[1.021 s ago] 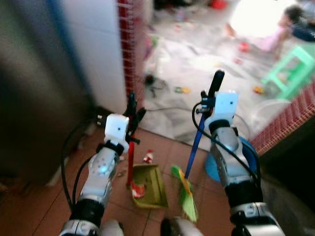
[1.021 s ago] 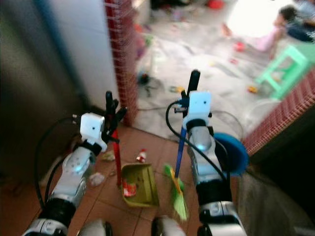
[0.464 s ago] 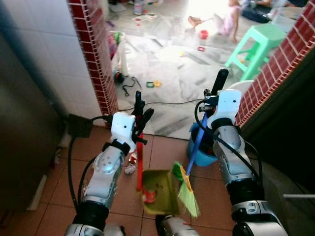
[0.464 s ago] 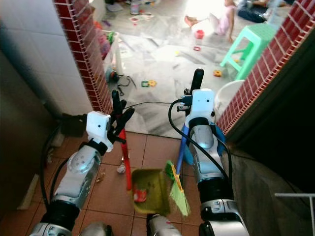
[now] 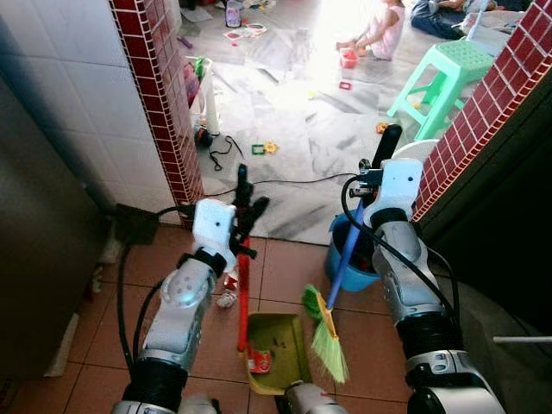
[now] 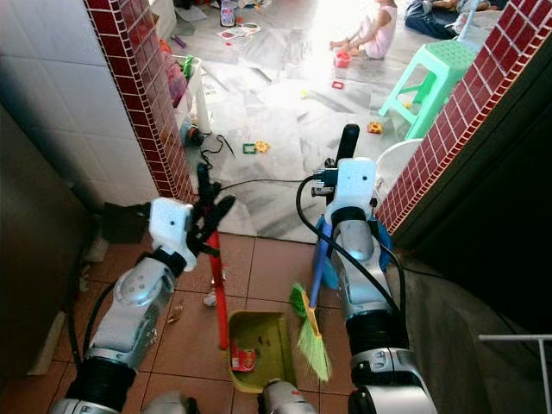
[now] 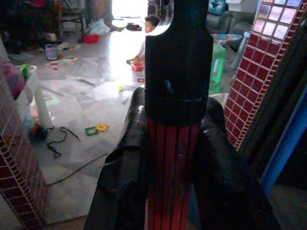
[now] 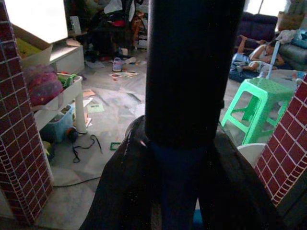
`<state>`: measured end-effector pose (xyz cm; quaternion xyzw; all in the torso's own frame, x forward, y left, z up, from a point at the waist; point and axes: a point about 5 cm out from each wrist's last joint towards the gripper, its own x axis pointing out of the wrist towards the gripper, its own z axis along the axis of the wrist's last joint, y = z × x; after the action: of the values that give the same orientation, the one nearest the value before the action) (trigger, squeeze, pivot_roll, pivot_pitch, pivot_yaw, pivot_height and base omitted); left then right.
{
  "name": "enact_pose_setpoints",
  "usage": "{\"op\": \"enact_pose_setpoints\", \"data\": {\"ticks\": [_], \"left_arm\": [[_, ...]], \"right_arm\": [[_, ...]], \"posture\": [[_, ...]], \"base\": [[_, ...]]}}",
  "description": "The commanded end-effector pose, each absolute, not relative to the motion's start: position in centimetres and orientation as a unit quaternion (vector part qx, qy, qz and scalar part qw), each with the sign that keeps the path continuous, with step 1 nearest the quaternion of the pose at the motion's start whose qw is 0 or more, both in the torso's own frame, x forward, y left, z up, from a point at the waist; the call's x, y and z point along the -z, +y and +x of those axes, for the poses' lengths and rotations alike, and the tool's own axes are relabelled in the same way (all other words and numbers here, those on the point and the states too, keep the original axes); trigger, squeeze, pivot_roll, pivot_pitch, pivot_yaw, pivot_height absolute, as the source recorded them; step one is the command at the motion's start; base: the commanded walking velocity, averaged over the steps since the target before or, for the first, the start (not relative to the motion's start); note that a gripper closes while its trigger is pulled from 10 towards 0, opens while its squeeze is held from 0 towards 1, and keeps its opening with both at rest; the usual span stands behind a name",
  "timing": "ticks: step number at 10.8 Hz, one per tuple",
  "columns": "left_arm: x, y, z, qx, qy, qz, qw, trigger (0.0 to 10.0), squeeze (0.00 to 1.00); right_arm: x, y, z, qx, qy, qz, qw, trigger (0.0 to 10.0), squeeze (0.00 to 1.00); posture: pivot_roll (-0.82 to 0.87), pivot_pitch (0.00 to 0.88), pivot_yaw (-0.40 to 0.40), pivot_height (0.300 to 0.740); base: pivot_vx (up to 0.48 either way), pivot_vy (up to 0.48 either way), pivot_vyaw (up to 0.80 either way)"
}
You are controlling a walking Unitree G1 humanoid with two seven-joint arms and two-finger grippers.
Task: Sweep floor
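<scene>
My left gripper (image 5: 244, 203) is shut on the red handle (image 5: 243, 293) of an olive-green dustpan (image 5: 280, 345), which sits low over the terracotta tiles with a red wrapper (image 5: 261, 362) in it. In the left wrist view, black fingers (image 7: 122, 167) clamp that red handle (image 7: 172, 182) below its black cap. My right gripper (image 5: 379, 164) is shut on the blue broom handle (image 5: 347, 254). The green bristles (image 5: 328, 345) hang just right of the pan. In the right wrist view, the blue handle (image 8: 177, 191) sits between the fingers. Crumpled litter (image 5: 226, 298) lies left of the pan.
A red-brick pillar (image 5: 164, 95) stands at the left and a brick wall (image 5: 483, 112) at the right, with a doorway between them. A blue bucket (image 5: 345, 266) stands behind the broom. Beyond, on the marble floor, are cables, toys, a green stool (image 5: 444, 73) and a seated person (image 5: 379, 30).
The head camera has swung and steadied, so more of the marble room shows. Both grippers still hold their handles, with the pan and broom side by side as before.
</scene>
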<state>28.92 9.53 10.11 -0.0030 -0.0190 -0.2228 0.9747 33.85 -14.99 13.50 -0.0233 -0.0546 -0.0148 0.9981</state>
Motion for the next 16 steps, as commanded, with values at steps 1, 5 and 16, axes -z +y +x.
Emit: {"op": "enact_pose_setpoints", "data": {"ticks": [1,5,16], "left_arm": [[-11.41,9.03,28.76,0.243,-0.047,-0.009,0.969,10.0,0.0],[-11.7,8.44,28.35,0.273,-0.049,-0.008,0.961,10.0,0.0],[-11.72,8.09,28.35,0.281,-0.047,-0.012,0.958,10.0,0.0]], "right_arm": [[-13.48,-15.49,34.03,0.024,-0.049,-0.028,0.998,10.0,0.0],[-13.18,-15.86,34.0,0.035,-0.042,-0.033,0.998,10.0,0.0],[-13.21,-15.97,34.13,0.035,-0.042,-0.038,0.998,10.0,0.0]], "posture": [[-0.01,0.057,-0.048,0.74],[-0.01,0.058,-0.041,0.74],[-0.02,0.055,-0.042,0.74]], "base": [[0.0,0.0,-0.41],[0.0,0.0,-0.73],[0.0,-0.173,-0.8]]}}
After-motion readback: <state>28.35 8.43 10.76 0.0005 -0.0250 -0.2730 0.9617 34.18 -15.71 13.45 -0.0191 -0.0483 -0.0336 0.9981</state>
